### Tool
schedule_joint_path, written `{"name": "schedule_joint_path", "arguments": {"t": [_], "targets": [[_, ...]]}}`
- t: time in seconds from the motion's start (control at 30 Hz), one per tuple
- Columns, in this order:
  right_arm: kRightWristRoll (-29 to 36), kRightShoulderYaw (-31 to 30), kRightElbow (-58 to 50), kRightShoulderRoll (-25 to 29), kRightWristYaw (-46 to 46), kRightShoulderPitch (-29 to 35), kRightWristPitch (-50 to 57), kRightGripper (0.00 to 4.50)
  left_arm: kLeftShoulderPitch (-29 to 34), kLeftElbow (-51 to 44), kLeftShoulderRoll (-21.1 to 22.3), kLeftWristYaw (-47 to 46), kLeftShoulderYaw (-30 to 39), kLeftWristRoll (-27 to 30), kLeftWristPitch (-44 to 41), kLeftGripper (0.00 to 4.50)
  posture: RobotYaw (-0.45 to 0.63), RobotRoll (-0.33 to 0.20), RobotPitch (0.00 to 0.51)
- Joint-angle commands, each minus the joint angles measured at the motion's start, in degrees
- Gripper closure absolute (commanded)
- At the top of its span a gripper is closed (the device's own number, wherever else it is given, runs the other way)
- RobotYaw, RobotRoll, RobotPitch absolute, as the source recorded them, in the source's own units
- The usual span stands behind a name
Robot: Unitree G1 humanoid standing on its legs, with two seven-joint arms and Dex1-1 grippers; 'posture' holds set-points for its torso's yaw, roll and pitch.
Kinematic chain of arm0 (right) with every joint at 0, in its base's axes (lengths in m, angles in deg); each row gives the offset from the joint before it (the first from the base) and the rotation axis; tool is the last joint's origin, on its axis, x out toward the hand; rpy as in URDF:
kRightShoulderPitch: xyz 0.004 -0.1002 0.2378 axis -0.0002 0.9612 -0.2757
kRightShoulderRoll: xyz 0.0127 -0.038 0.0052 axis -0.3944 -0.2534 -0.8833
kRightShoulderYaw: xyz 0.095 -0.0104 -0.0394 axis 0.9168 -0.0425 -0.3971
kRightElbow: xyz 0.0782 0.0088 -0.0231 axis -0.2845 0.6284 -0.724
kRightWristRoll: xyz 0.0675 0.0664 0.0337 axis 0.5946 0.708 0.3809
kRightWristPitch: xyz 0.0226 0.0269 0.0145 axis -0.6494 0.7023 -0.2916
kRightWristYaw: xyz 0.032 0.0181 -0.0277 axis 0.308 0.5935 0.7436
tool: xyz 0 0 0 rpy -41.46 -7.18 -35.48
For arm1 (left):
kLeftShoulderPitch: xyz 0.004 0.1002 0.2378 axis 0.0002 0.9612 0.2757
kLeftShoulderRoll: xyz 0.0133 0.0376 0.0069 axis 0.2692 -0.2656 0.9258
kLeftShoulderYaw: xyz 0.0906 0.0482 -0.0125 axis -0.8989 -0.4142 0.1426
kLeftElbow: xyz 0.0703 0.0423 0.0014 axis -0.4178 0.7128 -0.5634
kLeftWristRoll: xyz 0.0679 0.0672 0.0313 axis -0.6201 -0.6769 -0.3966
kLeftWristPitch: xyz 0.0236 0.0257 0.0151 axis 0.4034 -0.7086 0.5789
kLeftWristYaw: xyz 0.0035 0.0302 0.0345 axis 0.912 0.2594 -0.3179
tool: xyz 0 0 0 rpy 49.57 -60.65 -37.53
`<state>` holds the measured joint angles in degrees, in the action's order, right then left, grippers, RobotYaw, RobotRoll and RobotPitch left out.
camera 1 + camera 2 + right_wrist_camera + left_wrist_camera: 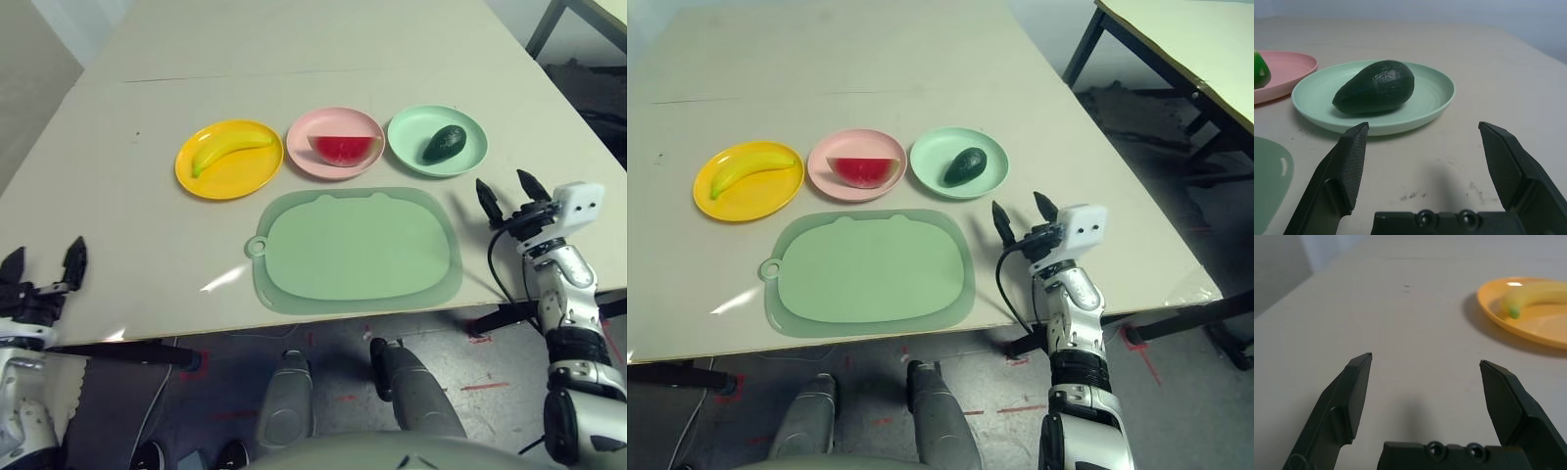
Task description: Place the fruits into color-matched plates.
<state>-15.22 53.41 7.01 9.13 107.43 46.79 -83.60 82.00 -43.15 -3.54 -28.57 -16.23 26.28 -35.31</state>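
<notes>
Fruit placement appears complete: each toy fruit lies in a plate of matching colour, in a row along the far side of the cutting mat (pixel 356 247). The banana (pixel 231 147) rests in the yellow plate (pixel 217 182) on the left. The watermelon wedge (pixel 345 149) sits in the pink plate (pixel 310 133) in the middle. The avocado (pixel 444 143) lies in the mint green plate (pixel 409 128) on the right.

Handling, judged from appearance:
- All three fruits look like hollow or foam plastic, so they are probably light and rigid, with no risk of bruising.
- The banana has a smooth, glossy skin and may slip. Take hold across the middle of the curve, fingers on the two long flanks.
- The avocado surface is finely pebbled and should offer better grip. Grasp across its widest part, not the tapered end, or it may squirt out.
- The wedge is best held on its two flat red faces; the rind curve gives poor contact.
- The plates are shallow and light and could slide if nudged.

The left gripper (pixel 44 265) hovers near the table's front left edge, fingers spread wide and empty. The right gripper (pixel 510 195) sits just beside the mat's right end, near the mint green plate, fingers likewise apart and holding nothing.
</notes>
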Motion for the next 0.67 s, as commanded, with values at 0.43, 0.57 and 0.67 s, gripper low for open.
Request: {"name": "schedule_joint_path", "arguments": {"t": [0.43,0.57,0.67], "targets": [[-0.89,0.07,-8.99,0.45,-3.77,7.25,2.61,0.00,3.12,0.41,0.52,-0.03,-2.58,-3.97,-0.51,0.02,0.06,0.000,0.269],[-0.10,0.14,-8.11,0.83,-2.83,6.91,2.61,0.00,4.32,-0.70,0.70,0.20,-3.71,-5.06,-0.43,0.02,0.07,0.000,0.274],[0.53,0.17,-7.46,1.26,-1.55,6.81,2.50,0.00,4.53,-1.64,0.32,-0.63,-3.13,-4.44,-1.00,0.02,0.08,0.000,0.275]]}}
